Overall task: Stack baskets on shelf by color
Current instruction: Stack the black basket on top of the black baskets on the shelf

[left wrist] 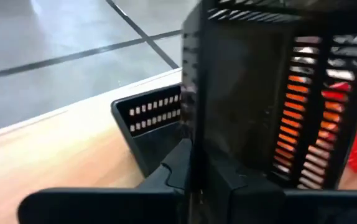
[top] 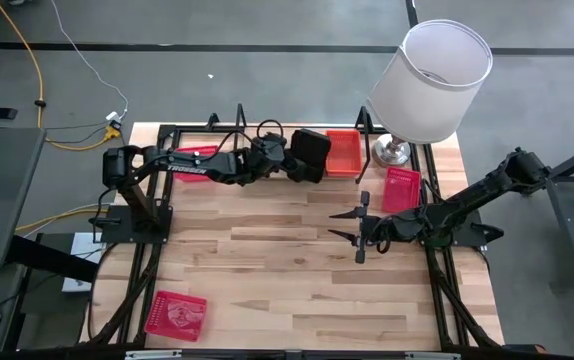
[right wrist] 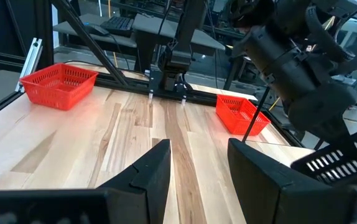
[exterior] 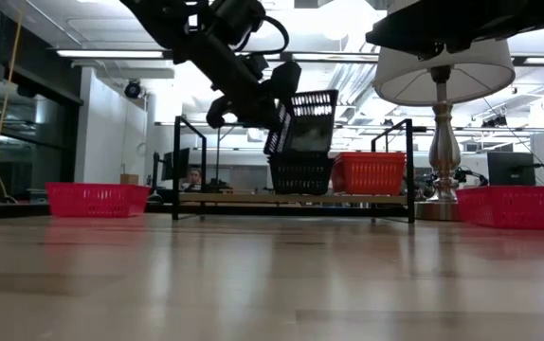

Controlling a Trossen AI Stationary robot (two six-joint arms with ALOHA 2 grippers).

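Note:
My left gripper (top: 294, 165) reaches over the shelf (exterior: 217, 200) at the table's far edge and is shut on a black basket (exterior: 302, 117), tipped steeply on its side. Directly below it a second black basket (exterior: 300, 174) stands on the shelf's wood base, with an orange basket (exterior: 369, 172) beside it on the right. Red baskets lie on the table at far left (exterior: 97, 199), at right (top: 401, 188) and near left (top: 175, 313). My right gripper (top: 355, 229) hovers open over the table's right middle, touching nothing. My left gripper holds the black basket by one wall (left wrist: 196, 140), pinched edge-on between the two fingers (left wrist: 166, 171), which slant down from the table's left. The basket is lifted and tilted, its opening facing sideways. Whether its lower corner (exterior: 281, 150) touches the basket beneath, I cannot tell.
A lamp with a white shade (top: 432, 80) and a metal base (exterior: 440, 208) stands at the far right corner beside the shelf. Black frame rails (top: 447, 290) run along both table sides. Bare wood (top: 287, 290) spreads across the middle and near part.

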